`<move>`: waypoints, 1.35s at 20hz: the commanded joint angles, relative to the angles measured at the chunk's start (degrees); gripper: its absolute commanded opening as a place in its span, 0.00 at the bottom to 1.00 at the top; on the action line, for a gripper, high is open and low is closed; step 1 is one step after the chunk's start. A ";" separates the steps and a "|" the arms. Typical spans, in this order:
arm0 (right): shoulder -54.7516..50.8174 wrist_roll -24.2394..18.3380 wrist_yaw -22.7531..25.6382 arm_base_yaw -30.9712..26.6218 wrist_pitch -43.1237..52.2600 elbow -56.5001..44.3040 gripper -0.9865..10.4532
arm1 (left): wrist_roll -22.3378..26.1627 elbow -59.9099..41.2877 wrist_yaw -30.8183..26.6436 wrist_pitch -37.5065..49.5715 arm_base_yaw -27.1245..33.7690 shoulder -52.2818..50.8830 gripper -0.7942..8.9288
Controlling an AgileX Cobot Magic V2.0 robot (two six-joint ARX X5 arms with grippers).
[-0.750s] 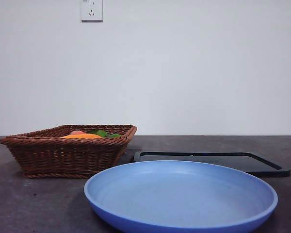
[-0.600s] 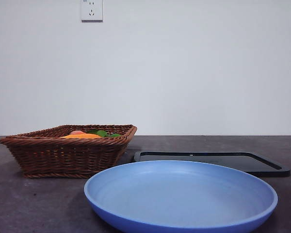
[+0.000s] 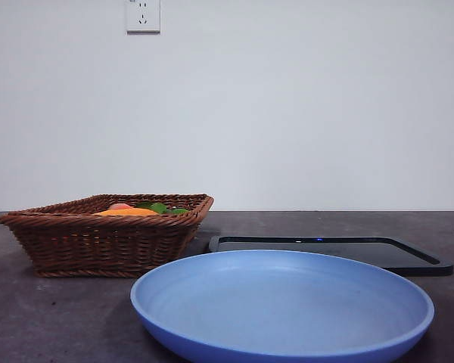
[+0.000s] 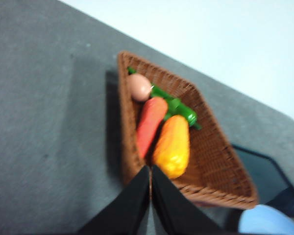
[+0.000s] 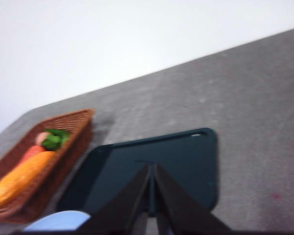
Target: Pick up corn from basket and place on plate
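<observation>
The orange-yellow corn [image 4: 172, 146] lies in the brown wicker basket [image 4: 220, 166], beside an orange-red carrot-like piece [image 4: 150, 125]. In the front view only the corn's top [image 3: 126, 212] shows over the basket's rim [image 3: 106, 242], at the left. The light-blue plate [image 3: 281, 305] sits near and large in front. My left gripper [image 4: 151, 171] is short of the basket, shut, holding nothing. My right gripper [image 5: 152, 171] is shut and points toward the black tray [image 5: 152, 166], short of it. The corn [image 5: 20, 178], the basket [image 5: 63, 147] and the plate's edge [image 5: 63, 219] also show in the right wrist view.
A small pinkish-red fruit [image 4: 138, 87] and a green leafy item [image 4: 176, 106] share the basket. The flat black tray [image 3: 329, 252] lies behind the plate, right of the basket. A wall outlet [image 3: 143, 15] is on the white wall behind.
</observation>
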 commanded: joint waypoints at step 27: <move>39.30 -24.87 -9.20 16.63 -36.41 37.20 0.09 | 17.03 29.77 14.97 -24.63 -9.77 27.26 0.09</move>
